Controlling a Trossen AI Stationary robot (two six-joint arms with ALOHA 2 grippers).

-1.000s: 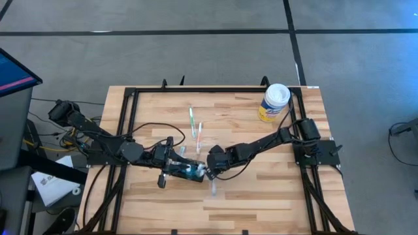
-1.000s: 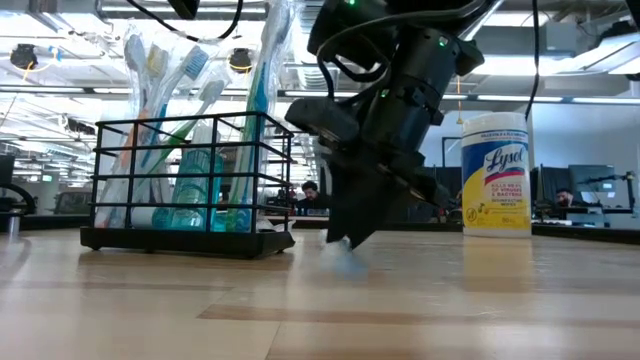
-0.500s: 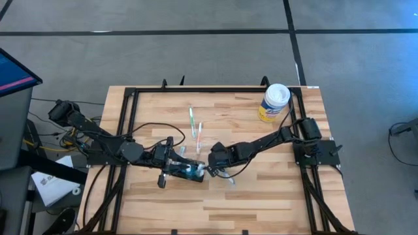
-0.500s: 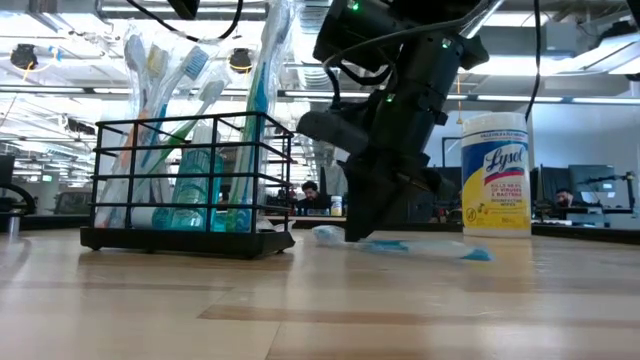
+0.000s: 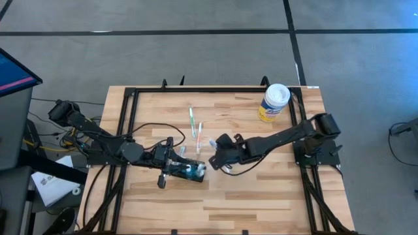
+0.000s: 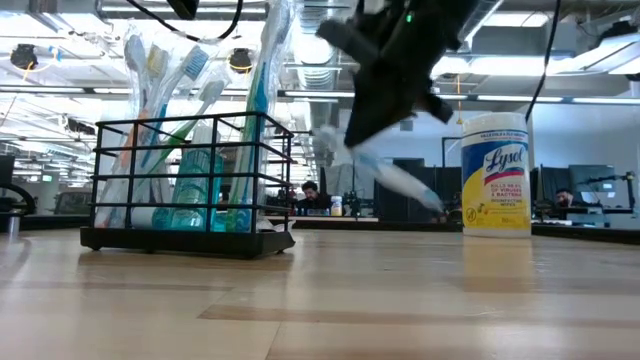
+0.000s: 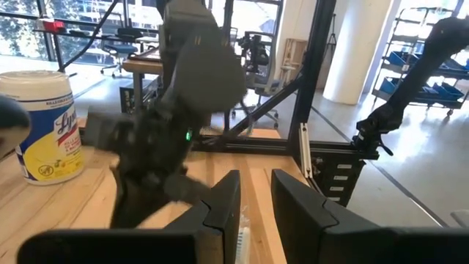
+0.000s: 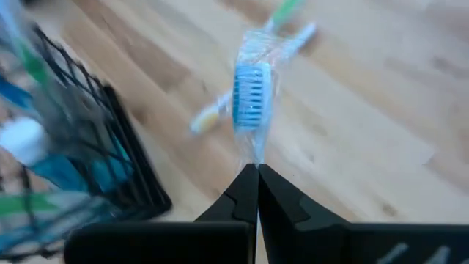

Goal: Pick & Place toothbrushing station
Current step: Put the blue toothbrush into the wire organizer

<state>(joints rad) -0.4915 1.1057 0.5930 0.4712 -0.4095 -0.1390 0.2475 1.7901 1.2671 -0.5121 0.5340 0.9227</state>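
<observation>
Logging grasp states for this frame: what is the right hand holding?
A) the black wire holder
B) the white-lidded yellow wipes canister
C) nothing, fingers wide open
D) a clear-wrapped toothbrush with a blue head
D: in the right wrist view the right hand is pinched shut on the clear-wrapped toothbrush with a blue head, lifted off the wooden table.

bright, even light; wrist views motion-blurred

The round canister [image 6: 496, 174] standing on the worktop [image 6: 400, 300] carries the brand "Lysol" in blue script on its yellow and white label. No other writing can be read.
</observation>
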